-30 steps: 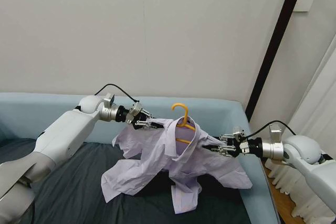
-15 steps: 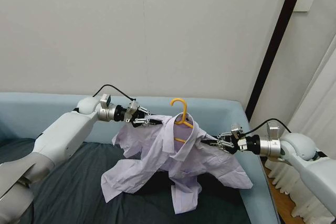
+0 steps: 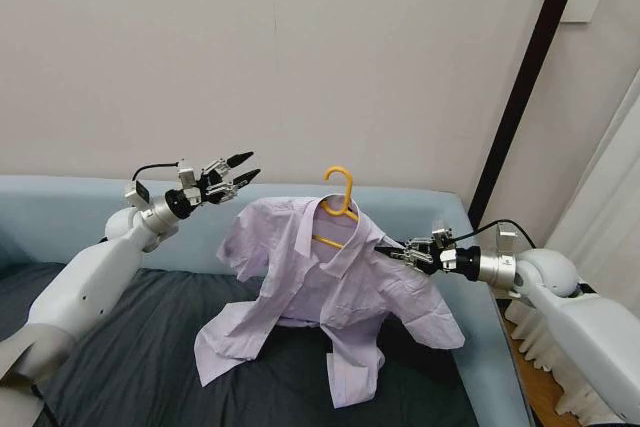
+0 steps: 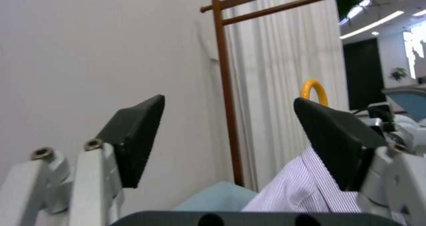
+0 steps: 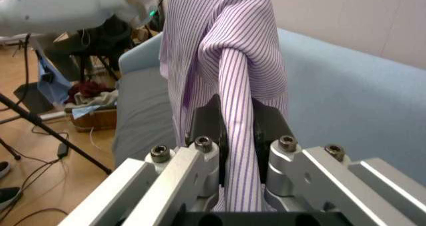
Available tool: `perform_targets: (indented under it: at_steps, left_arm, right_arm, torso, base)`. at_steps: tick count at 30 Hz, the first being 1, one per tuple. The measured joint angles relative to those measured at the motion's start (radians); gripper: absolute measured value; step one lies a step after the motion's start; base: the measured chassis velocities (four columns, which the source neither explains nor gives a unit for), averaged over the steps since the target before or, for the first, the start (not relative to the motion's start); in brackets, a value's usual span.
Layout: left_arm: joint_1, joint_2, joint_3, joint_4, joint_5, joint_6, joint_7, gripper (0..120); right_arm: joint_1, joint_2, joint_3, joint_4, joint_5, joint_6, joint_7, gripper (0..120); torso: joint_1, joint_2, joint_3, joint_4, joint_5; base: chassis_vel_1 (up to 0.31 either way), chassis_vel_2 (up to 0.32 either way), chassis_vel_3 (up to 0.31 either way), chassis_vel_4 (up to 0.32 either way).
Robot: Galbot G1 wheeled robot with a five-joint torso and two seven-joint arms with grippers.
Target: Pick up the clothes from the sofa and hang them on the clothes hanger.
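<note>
The pale purple striped shirt (image 3: 330,287) is on the yellow plastic hanger (image 3: 341,192), and the hanger's hook sticks out above the collar. The top of the shirt is up in the air over the light blue sofa (image 3: 60,209). Its bottom edge lies on the sofa's dark grey seat cushion (image 3: 120,347).

The right gripper (image 3: 398,251) is at the shirt's shoulder on the robot's right side. Its jaws are pressed together on a fold of the striped cloth. In the right wrist view the cloth runs up between the two black pads (image 5: 199,118). The right arm reaches in from the side, over the end of the sofa.

The left gripper (image 3: 248,164) is up high near the white wall (image 3: 300,47), above the back of the sofa. It is apart from the shirt and touches nothing. Its jaws are spread wide. In the left wrist view the two black fingertips (image 4: 136,136) stand far from each other, and the hook and a bit of the shirt can be seen past them.

A dark brown wooden pole (image 3: 525,77) stands to the right, past the end of the sofa, and a white curtain (image 3: 610,207) hangs beside it. The hook is in the open air, well apart from the pole
</note>
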Motion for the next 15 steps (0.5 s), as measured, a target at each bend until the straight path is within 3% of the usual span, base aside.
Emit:
perform_targets:
  at_steps: [3,5,8,10,11,15]
  left_arm:
    - [0.063,0.009,-0.030,-0.078,0.001,-0.002,-0.101,90]
    - [0.163,0.017,-0.074,-0.197,0.002,-0.013,-0.234,98]
    - [0.232,0.020,-0.105,-0.278,0.013,-0.031,-0.319,100]
    - [0.339,0.028,-0.139,-0.409,0.046,-0.064,-0.475,100]
    - [0.339,0.028,-0.139,-0.409,0.046,-0.064,-0.475,100]
    - [0.482,0.039,-0.204,-0.553,0.063,-0.089,-0.612,100]
  right_arm:
    - [0.047,0.006,-0.031,-0.002,0.025,-0.023,0.037,7]
    - [0.111,0.025,-0.064,-0.005,0.053,-0.051,0.083,7]
    - [0.159,0.047,-0.090,-0.015,0.068,-0.067,0.111,7]
    - [0.223,0.095,-0.123,-0.051,0.072,-0.073,0.143,7]
    - [0.223,0.095,-0.123,-0.051,0.072,-0.073,0.143,7]
    - [0.279,0.182,-0.168,-0.110,0.095,-0.049,0.255,7]
  torso:
    - [0.000,0.000,0.000,-0.0003,-0.0002]
    - [0.000,0.000,0.000,-0.0003,-0.0004]
    - [0.000,0.000,0.000,0.0000,-0.0006]
    - [0.000,0.000,0.000,0.0002,-0.0004]
    - [0.000,0.000,0.000,0.0002,-0.0004]
    - [0.000,0.000,0.000,0.0006,0.0000]
  base:
    - [0.000,0.000,0.000,0.000]
    - [0.000,0.000,0.000,0.000]
    - [0.000,0.000,0.000,0.000]
    - [0.000,0.000,0.000,0.000]
    - [0.000,0.000,0.000,0.000]
    - [0.000,0.000,0.000,0.000]
